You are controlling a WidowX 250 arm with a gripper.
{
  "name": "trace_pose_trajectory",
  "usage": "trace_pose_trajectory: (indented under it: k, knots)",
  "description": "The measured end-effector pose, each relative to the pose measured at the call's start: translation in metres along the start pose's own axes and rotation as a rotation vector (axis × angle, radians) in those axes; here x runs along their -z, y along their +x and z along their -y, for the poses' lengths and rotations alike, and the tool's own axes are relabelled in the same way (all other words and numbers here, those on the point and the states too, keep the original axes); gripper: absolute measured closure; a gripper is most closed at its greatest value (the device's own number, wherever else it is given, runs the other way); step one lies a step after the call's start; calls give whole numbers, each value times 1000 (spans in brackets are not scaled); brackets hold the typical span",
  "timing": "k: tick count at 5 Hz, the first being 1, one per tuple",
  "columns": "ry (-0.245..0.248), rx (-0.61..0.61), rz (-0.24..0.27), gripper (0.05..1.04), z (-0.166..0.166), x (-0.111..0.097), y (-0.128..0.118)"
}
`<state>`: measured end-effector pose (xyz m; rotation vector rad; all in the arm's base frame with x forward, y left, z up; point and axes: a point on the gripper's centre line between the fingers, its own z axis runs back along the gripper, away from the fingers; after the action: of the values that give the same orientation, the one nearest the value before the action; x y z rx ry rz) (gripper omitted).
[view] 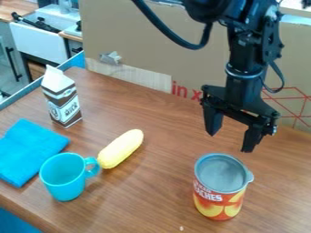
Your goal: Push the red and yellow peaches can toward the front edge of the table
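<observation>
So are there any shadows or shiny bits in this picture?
In the camera view, a soft, faint shadow lies on the brown table beside the long yellow thing; a ring on the black arm gleams a little; the grey top of the can shows no strong glare.

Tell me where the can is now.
In the camera view, the can stands on the table at lower right, just below the open gripper in the image.
</observation>
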<state>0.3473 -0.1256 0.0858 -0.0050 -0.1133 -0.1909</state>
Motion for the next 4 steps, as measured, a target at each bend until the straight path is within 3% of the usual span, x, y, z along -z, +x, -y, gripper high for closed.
trace_pose_trajectory:
  k: [2, 4]
  knots:
    - [-60, -48, 9, 83, 0, 21, 8]
    - [-41, -85, -83, 83, 2, 52, -29]
